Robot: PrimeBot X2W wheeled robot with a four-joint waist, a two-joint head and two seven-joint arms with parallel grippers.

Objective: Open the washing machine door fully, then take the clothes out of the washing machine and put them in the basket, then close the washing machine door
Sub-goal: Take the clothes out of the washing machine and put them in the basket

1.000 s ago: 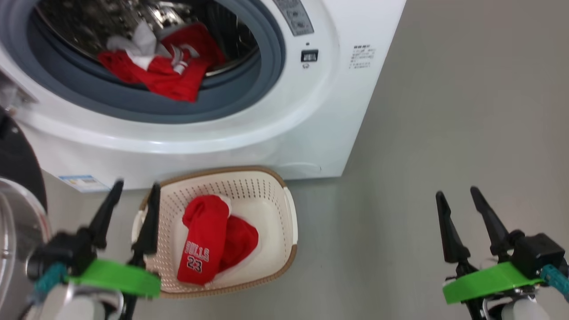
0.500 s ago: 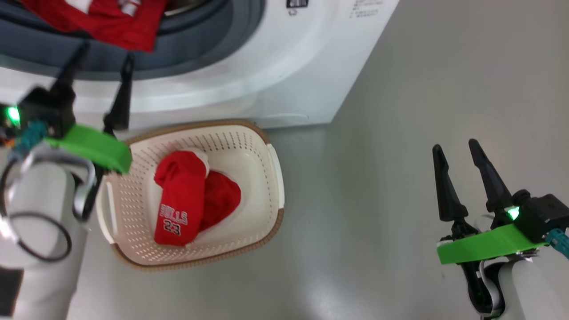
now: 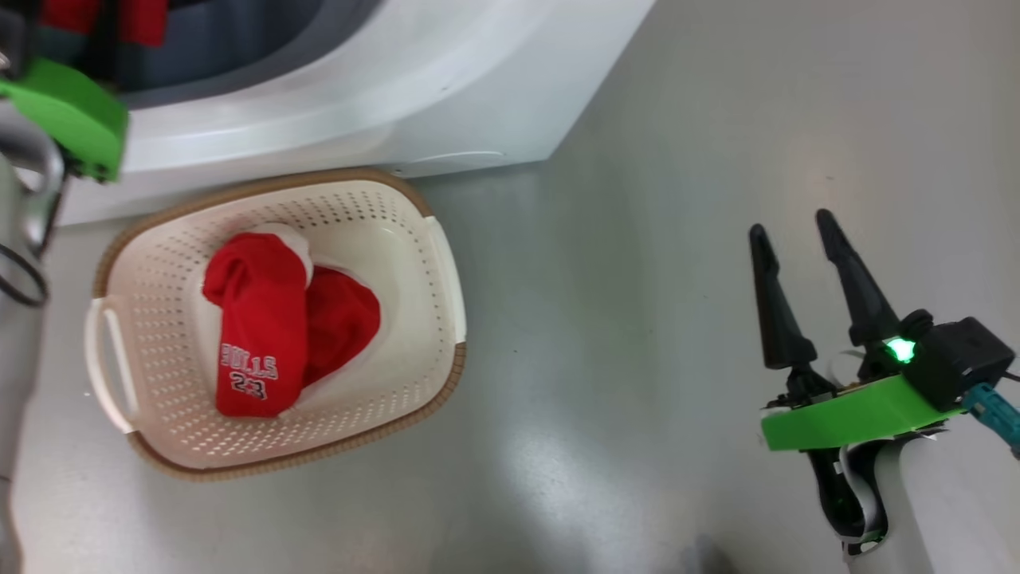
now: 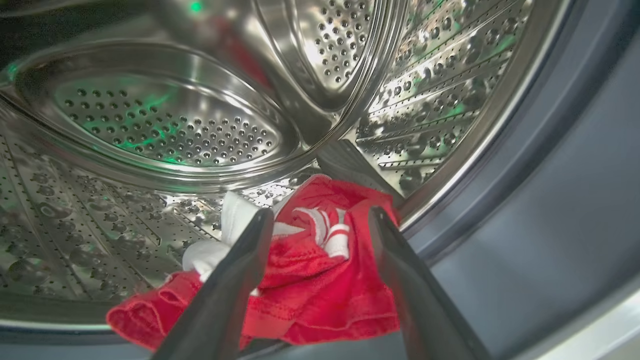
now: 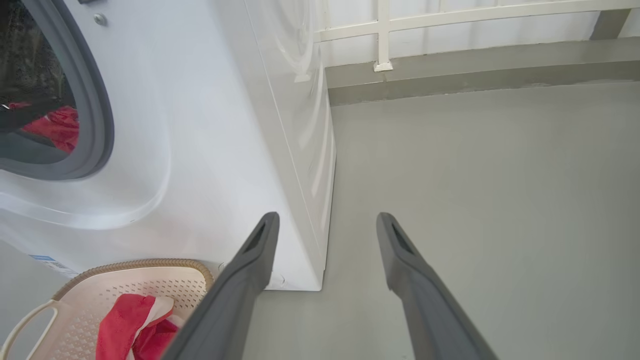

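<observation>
Left gripper point(image 4: 321, 214): fingers apart, reaching into the washer point(image 3: 358, 104) through its open mouth; nothing is clamped. In the left wrist view the two fingers stand in front of the clothes point(image 4: 325, 285), a red heap with white trim lying at 6 o'clock of the drum point(image 4: 175, 125), its front edge reaching the seal point(image 4: 550, 180). Whether the fingers touch the cloth cannot be told. Right gripper point(image 3: 790, 225): fingers apart and empty, hanging over bare floor point(image 3: 637, 263) at 4 o'clock of the head view, well apart from washer and basket. Basket point(image 3: 442, 263): upright on the floor at 8 o'clock of the head view, just beside the washer's front base. Contents: one red jersey point(image 3: 255, 335) printed "BULLS 23", lying lengthwise with the lettering toward 6 o'clock, and a second red piece point(image 3: 347, 319) touching it on its 3 o'clock side; white trim shows at the 12 o'clock end. The right wrist view shows the washer's side panel at 11 o'clock, a corner of the basket at 7 o'clock and a white rail point(image 5: 382, 35) along the far wall at 12 o'clock.
</observation>
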